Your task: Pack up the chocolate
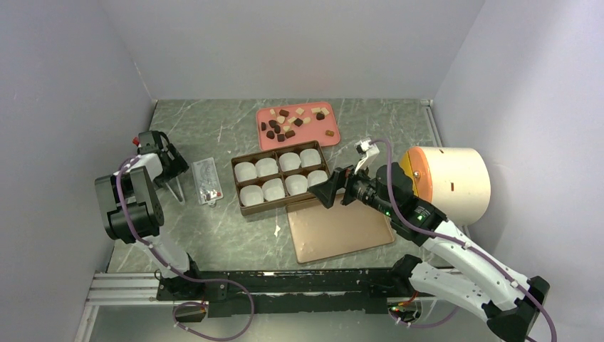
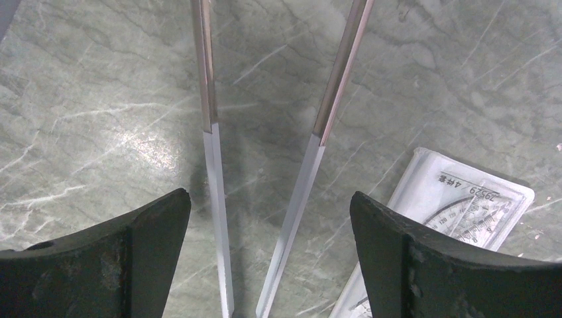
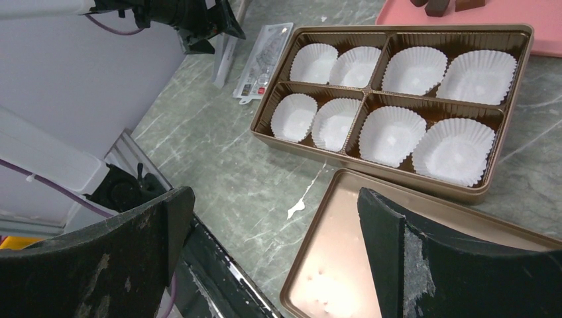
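Note:
The chocolate (image 1: 288, 122) lies as several small dark, reddish and cream chunks on a flat pink tray (image 1: 313, 135) at the back. A few chunks (image 3: 437, 6) show at the top edge of the right wrist view. A brown box (image 1: 267, 207) holds white paper cups (image 1: 274, 189), all empty (image 3: 391, 132). My right gripper (image 1: 331, 191) is open and empty (image 3: 275, 195), above the front right corner of the box. My left gripper (image 1: 171, 171) is open (image 2: 270, 199) with metal tweezers (image 2: 218, 199) lying between its fingers, untouched.
A clear protractor packet (image 1: 206, 182) lies right of the tweezers (image 1: 174, 189) and shows in the left wrist view (image 2: 464, 199). The brown lid (image 1: 338, 228) lies in front of the box. A white cylinder with an orange face (image 1: 449, 182) stands at the right.

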